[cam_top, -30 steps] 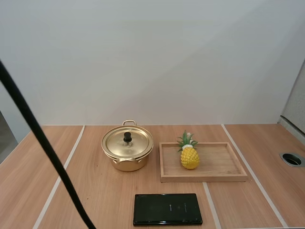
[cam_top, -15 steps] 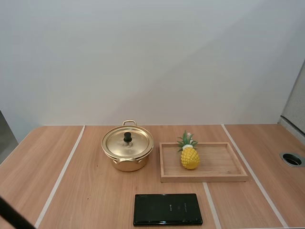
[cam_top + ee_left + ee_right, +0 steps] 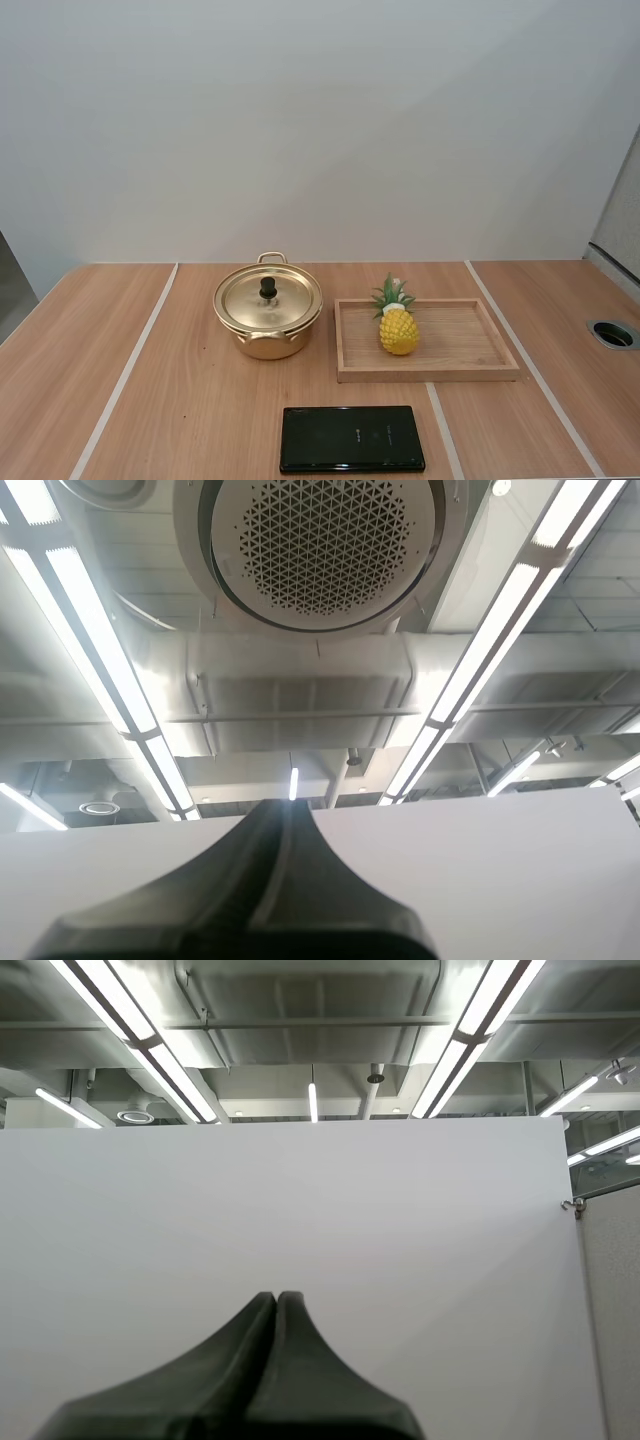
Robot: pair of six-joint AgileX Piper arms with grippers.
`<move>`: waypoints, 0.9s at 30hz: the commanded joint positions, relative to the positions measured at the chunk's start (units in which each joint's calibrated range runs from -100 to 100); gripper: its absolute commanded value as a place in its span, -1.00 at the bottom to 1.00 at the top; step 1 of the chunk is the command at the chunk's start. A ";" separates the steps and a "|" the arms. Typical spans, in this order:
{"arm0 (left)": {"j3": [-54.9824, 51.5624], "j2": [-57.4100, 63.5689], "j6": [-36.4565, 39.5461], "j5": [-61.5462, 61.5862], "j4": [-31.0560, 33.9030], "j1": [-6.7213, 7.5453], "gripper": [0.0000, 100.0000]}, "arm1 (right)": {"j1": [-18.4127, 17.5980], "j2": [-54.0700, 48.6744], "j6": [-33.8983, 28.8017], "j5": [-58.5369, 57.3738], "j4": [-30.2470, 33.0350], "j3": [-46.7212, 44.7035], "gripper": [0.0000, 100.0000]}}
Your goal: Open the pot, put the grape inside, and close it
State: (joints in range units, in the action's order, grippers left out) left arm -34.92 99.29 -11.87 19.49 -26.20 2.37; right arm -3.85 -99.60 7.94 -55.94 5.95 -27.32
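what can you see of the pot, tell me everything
The pot is small, round and shiny gold, metal by its look. Its matching lid is on, closed, with a black knob at the centre. A loop handle shows at the far side. It stands upright on the wooden table, just left of the tray, not touching it.

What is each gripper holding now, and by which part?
Nothing is held. The left gripper and the right gripper are each shut on nothing; the pot stands apart with its lid on.
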 commanded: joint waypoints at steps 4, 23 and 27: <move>-3.71 0.71 0.30 0.53 2.00 -1.61 -1.00 | 0.26 -0.40 0.69 0.54 0.16 -0.51 -1.00; -32.33 0.71 0.99 -20.28 2.88 -2.08 -1.00 | 0.26 -0.40 1.37 1.39 0.31 -18.37 -1.00; -39.30 0.71 0.99 -23.91 2.88 -2.08 -1.00 | 0.26 -0.40 1.37 3.64 2.67 -25.36 -1.00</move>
State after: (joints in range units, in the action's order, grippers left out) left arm -70.53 99.93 -10.75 1.01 -23.56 0.31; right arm -3.85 -99.74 8.90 -55.09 6.71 -48.95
